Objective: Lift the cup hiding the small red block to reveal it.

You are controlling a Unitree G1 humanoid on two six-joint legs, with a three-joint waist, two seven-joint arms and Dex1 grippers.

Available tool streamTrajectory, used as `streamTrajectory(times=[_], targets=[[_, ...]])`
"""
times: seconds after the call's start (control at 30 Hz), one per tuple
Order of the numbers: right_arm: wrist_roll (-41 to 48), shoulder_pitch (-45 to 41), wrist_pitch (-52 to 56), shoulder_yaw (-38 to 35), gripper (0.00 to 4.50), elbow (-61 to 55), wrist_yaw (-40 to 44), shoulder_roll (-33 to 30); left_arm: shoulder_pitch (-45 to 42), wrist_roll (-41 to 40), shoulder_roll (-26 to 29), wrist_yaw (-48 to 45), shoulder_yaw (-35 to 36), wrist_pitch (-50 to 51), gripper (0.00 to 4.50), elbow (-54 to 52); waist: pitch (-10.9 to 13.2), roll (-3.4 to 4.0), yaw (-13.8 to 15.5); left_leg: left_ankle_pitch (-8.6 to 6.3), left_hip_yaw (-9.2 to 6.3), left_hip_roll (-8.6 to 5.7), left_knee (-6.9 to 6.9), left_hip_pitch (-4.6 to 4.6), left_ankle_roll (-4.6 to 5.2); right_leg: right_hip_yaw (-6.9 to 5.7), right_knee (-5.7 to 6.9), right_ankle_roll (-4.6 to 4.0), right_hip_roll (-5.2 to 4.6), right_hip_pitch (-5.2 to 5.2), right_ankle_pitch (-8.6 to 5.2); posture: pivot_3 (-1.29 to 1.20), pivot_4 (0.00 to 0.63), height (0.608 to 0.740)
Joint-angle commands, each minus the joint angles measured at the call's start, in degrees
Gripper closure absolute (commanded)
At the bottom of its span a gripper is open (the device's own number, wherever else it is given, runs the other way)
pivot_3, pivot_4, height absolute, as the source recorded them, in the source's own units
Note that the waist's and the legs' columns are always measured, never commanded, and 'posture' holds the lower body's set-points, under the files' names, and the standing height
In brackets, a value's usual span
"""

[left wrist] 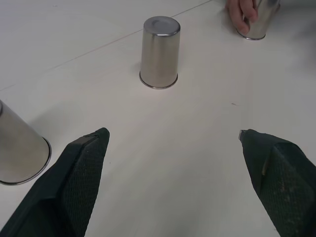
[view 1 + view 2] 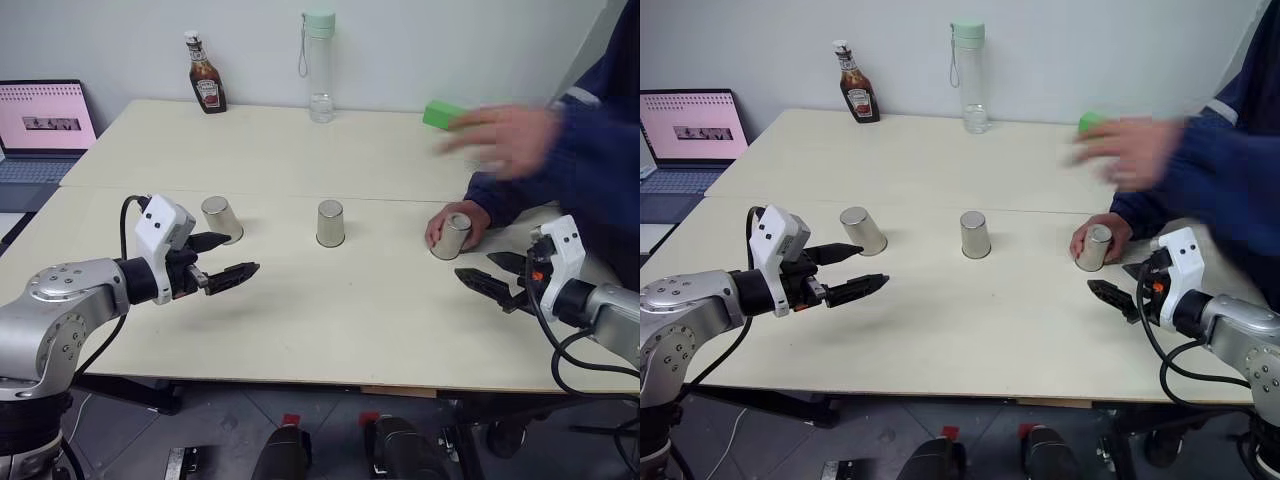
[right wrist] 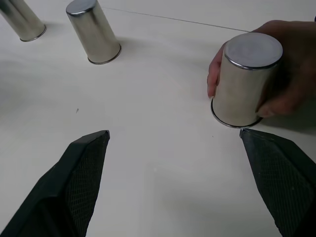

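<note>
Left eye view: three upturned cups in a row on the table [image 2: 300,330]; left cup [image 2: 221,218], middle cup [image 2: 331,223], right cup [image 2: 452,236] clasped by a person's hand [image 2: 458,222]
Left wrist view: left gripper [image 1: 173,136] fingers wide apart, empty, above the table
Right wrist view: right gripper [image 3: 175,133] fingers spread, empty, near the right cup
Red block: cannot tell which cup hides it

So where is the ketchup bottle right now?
The ketchup bottle stands upright at the table's far edge, on the robot's left, between the laptop and the clear water bottle.
</note>
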Motion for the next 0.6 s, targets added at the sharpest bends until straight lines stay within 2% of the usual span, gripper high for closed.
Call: streamTrajectory(times=[0.03, 0.6], targets=[[0.5, -0.8, -1.3, -1.6, 0.01, -0.9, -0.3, -0.3, -1.0, 0.4, 0.7, -0.3, 0.8, -1.2, 0.00, -0.1, 0.0, 0.00, 0.0, 0.00, 0.00, 0.00, 0.00, 0.00, 0.00, 0.00, 0.00, 0.00, 0.00, 0.00, 0.00, 0.00, 0.150, 0.740], [-0.2, -1.8, -1.8, -0.5, 0.01, 0.2, -0.3, -0.2, 0.0, 0.4, 0.8, 0.1, 1.5, -0.9, 0.00, -0.8, 0.0, 0.00, 0.0, 0.00, 0.00, 0.00, 0.00, 0.00, 0.00, 0.01, 0.00, 0.01, 0.00, 0.00, 0.01, 0.00, 0.150, 0.740]])
